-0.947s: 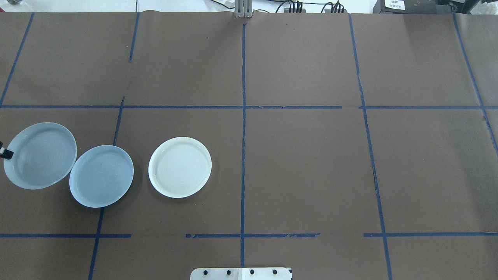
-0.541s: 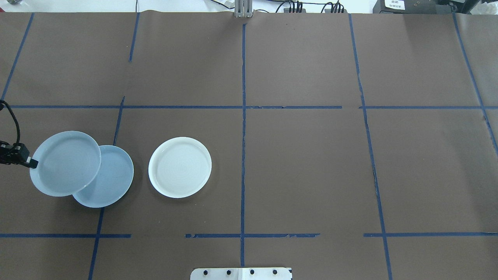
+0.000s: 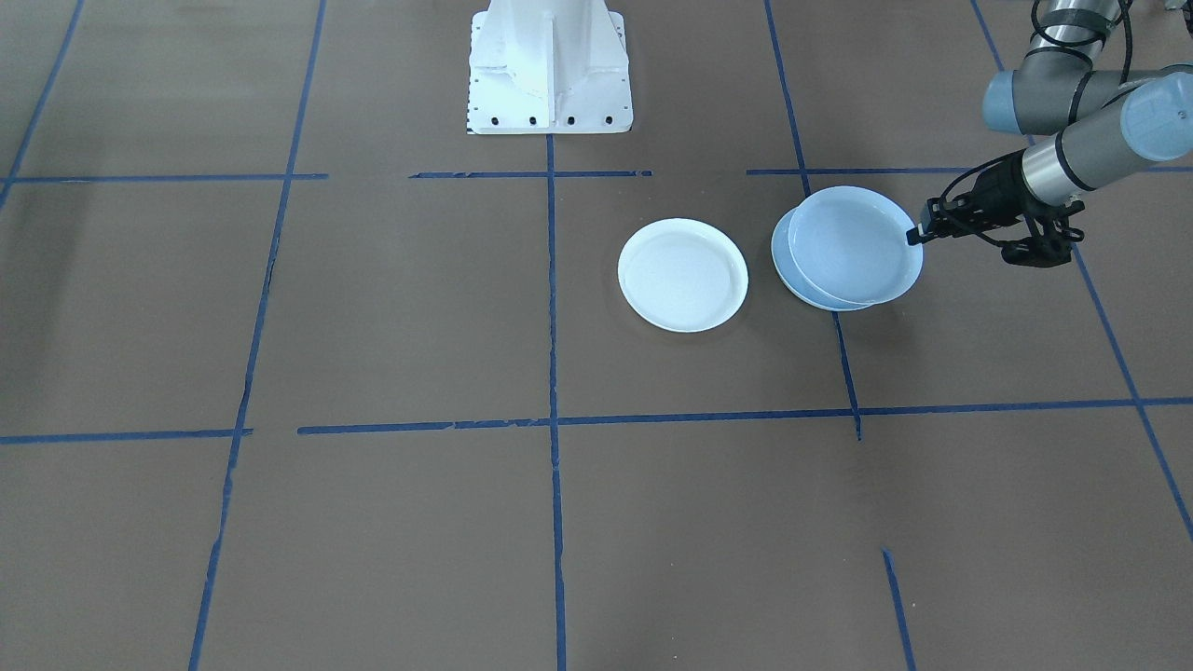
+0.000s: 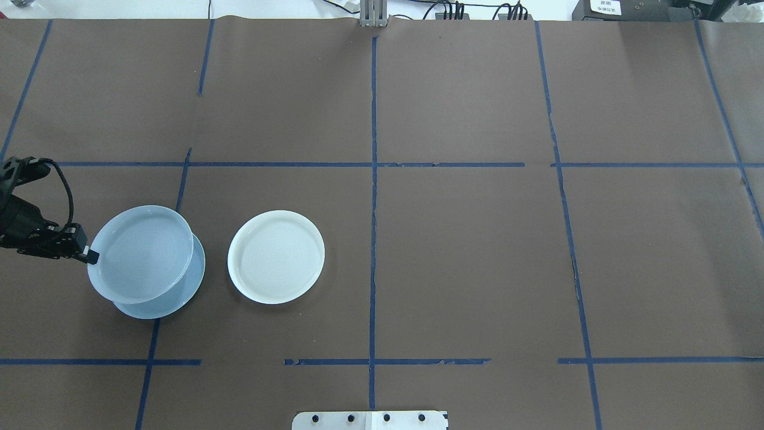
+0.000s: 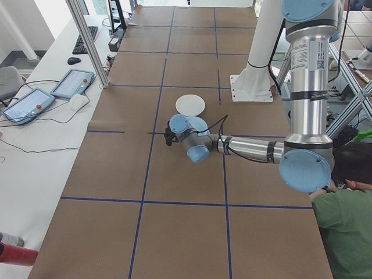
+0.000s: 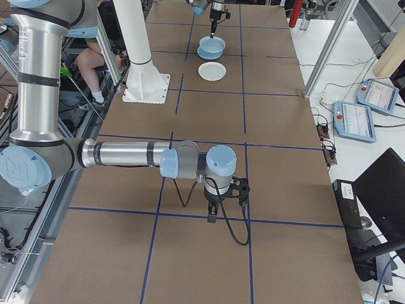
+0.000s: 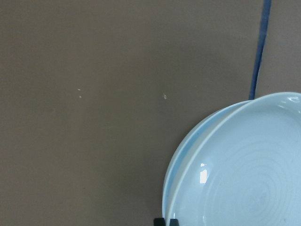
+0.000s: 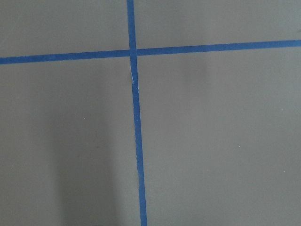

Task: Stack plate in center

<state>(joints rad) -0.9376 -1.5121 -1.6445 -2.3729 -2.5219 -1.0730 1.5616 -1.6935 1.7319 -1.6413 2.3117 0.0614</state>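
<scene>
Left pincer [image 4: 91, 255] pinching rippled plate [image 4: 141, 254] rim, forearm level, over matte blue plate [image 4: 179, 294].

I see a table covered in brown paper [image 4: 465, 257] gridded with blue tape lines [image 4: 373, 239]; beside it, a white bench [image 5: 40, 125] carrying two teach pendants [image 5: 72, 83], cables, a keyboard [image 5: 92, 34].

Even bright overhead light, soft shadows, sharp focus, little glare
</scene>
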